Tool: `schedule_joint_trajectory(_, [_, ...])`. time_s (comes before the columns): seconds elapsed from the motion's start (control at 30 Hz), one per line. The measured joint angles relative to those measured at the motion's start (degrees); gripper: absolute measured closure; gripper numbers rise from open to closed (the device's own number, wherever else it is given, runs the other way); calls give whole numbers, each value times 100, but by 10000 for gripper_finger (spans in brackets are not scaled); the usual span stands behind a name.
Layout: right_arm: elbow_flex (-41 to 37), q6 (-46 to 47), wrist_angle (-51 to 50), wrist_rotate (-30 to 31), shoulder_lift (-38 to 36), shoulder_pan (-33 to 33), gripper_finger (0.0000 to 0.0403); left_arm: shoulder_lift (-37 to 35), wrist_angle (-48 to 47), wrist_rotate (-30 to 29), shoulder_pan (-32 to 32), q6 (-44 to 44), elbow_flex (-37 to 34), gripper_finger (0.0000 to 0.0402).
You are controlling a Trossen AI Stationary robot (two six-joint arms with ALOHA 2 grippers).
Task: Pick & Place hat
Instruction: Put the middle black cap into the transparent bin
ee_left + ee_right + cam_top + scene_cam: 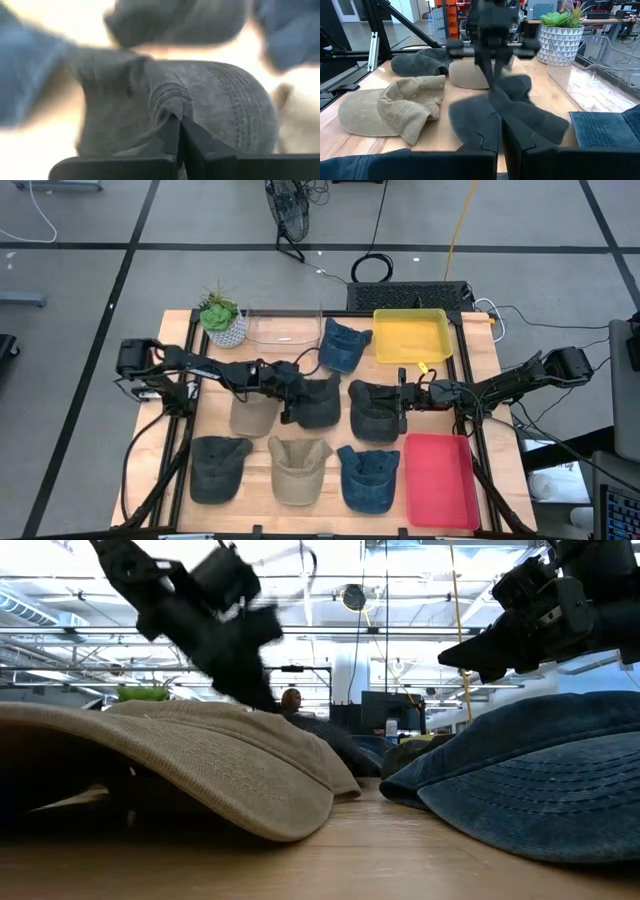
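1. Nearest the low camera, a tan cap (200, 765) and a blue denim cap (530, 780) lie flat on the tabletop (330, 478).
2. Left tool (289, 406) is clamped on the dark grey hat (318, 402) at the tabletop's centre.
3. Right tool (402, 392), fingers pressed together and empty, hovers beside another dark cap (373, 412).

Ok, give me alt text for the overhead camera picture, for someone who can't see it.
Seen from above, the left hand sits at a dark grey cap mid-table while the right hand rests by another dark cap. Seven caps lie on the wooden table, with a yellow tray, a red tray and a potted plant.
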Motion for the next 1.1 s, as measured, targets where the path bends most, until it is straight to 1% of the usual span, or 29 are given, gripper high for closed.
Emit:
schedule_joint_trajectory(0.07, [0, 4, 27, 83, 0, 0, 403, -244, 184, -45, -100, 58, 9, 391])
schedule_joint_trajectory(0.13, [0, 60, 45, 125, -2, 0, 403, -499, 225, -309, -254, 184, 9, 390])
schedule_joint_trajectory(0.23, [0, 142, 44, 128, -2, -2, 403, -824, 115, -982, -526, 509, 9, 396])
schedule_joint_trajectory(0.4, [0, 184, 155, 134, 0, -2, 403, -1250, -138, -2546, -979, 1489, 13, 393])
schedule_joint_trajectory(0.47, [0, 257, 275, 134, -4, -2, 403, -1327, -113, -2931, -1134, 1902, 13, 397])
schedule_joint_trajectory(0.57, [0, 262, 357, 132, -4, -1, 403, -1454, -154, -3338, -1260, 2500, 13, 392])
schedule_joint_trajectory(0.73, [0, 262, 341, 132, -2, -1, 403, -1669, -174, -3887, -1175, 3398, 13, 397])
schedule_joint_trajectory(0.83, [0, 262, 309, 132, -2, -2, 403, -1859, -165, -3938, -994, 3780, 13, 393])
schedule_joint_trajectory(0.9, [0, 262, 306, 132, -2, -1, 403, -1979, -226, -3973, -842, 4135, 13, 392])
schedule_joint_trajectory(1.0, [0, 262, 305, 132, -2, 0, 403, -2113, -344, -4203, -550, 4744, 13, 397])
schedule_joint_trajectory(1.1, [0, 262, 304, 132, -2, 0, 403, -2160, -461, -4383, -206, 5227, 13, 391])
